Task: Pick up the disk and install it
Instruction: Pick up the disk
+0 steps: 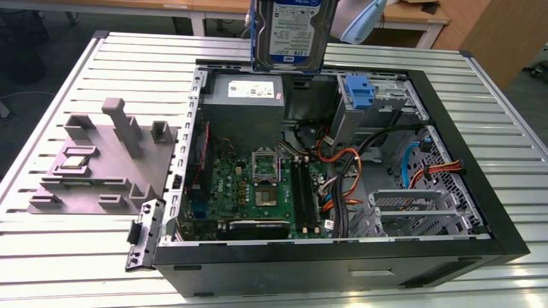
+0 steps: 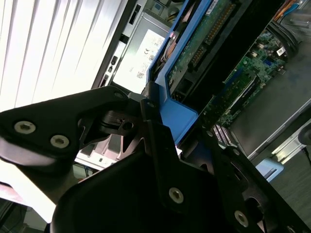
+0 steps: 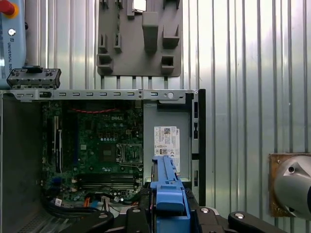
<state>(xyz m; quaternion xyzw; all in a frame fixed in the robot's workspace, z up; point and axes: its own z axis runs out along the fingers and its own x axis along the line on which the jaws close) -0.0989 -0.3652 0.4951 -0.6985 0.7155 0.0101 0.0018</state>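
Exterior view: disk (image 1: 291, 32) cropped by upper frame edge, top end out of frame. Masks a stretch of computer case (image 1: 342, 269) rear rim. In first wrist view seen edge-on, label face hidden, near end cropped. Grey fixture (image 3: 126, 53) cropped at frame edge. Label print too small to read.

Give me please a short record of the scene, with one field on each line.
disk: in the air, upright, above the case, near the power supply
jaws: shut on the disk's blue carrier
case: open, on the table
fixture: beside the case, on the exterior view's left; holds a chip
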